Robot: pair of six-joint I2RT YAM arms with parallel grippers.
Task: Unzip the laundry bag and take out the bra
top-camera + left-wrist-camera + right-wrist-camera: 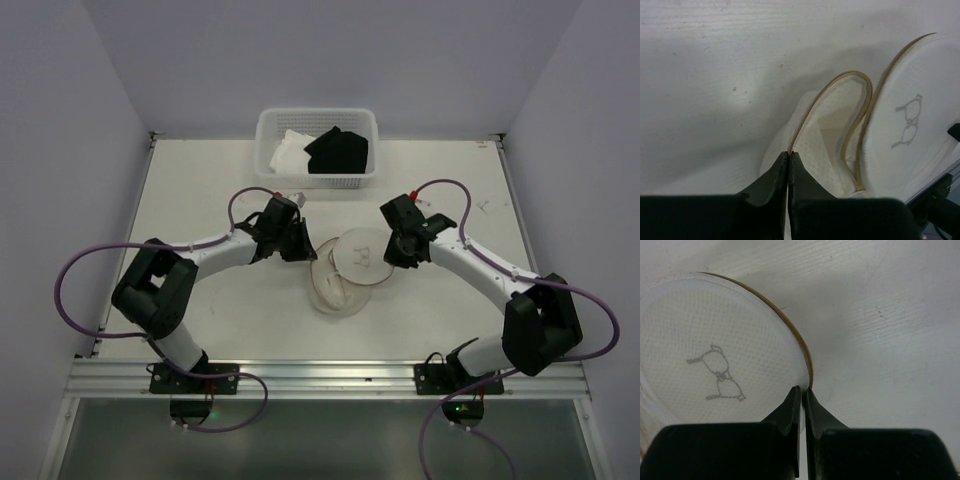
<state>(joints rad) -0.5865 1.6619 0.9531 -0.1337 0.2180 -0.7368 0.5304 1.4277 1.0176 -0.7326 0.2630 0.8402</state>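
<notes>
The laundry bag [345,272] is a round whitish mesh drum lying mid-table, unzipped, its lid [362,256] with the small bra icon tilted up. My left gripper [300,243] is shut on the bag's lower zipper edge [805,120] at the bag's left side. My right gripper [398,250] is shut on the lid's rim [802,357] at the right side. The left wrist view shows the opening [832,145] with pale mesh inside; the bra cannot be made out.
A white perforated plastic basket [316,126] stands at the back of the table, holding a black garment [338,150] and a white cloth [288,152]. Enclosure walls close in both sides and the back.
</notes>
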